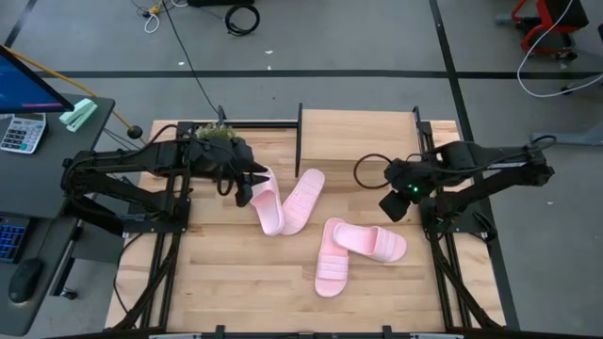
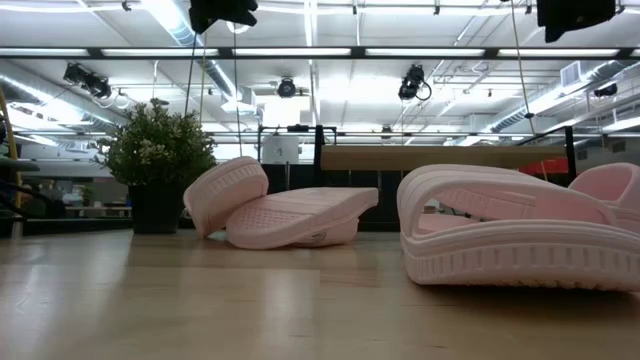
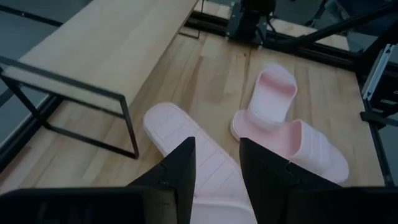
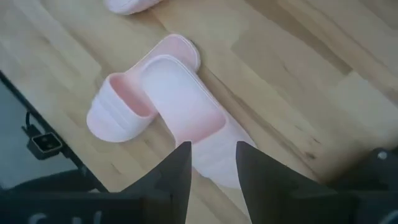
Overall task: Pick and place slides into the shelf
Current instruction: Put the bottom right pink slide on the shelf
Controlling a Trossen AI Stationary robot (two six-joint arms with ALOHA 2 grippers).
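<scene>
Four pale pink slides lie on the plank table. Two form a V at centre left (image 1: 267, 205) (image 1: 303, 200); in the low view one (image 2: 225, 193) leans on the other (image 2: 300, 217). Two more lie at centre right, one (image 1: 373, 241) across the other (image 1: 332, 262). The shelf (image 1: 358, 124), a light-wood board between black uprights, stands at the far edge. My left gripper (image 1: 252, 185) is open, above the left pair's near slide (image 3: 186, 149). My right gripper (image 1: 394, 205) is open, above the right pair (image 4: 180, 106). In the low view both grippers (image 2: 222, 12) (image 2: 575, 15) hang well above the table.
A small potted plant (image 1: 215, 133) stands at the far left of the table, next to my left arm. The shelf's black frame (image 3: 74, 93) stands just beyond the left pair. Bare planks lie along the near edge (image 1: 236, 292).
</scene>
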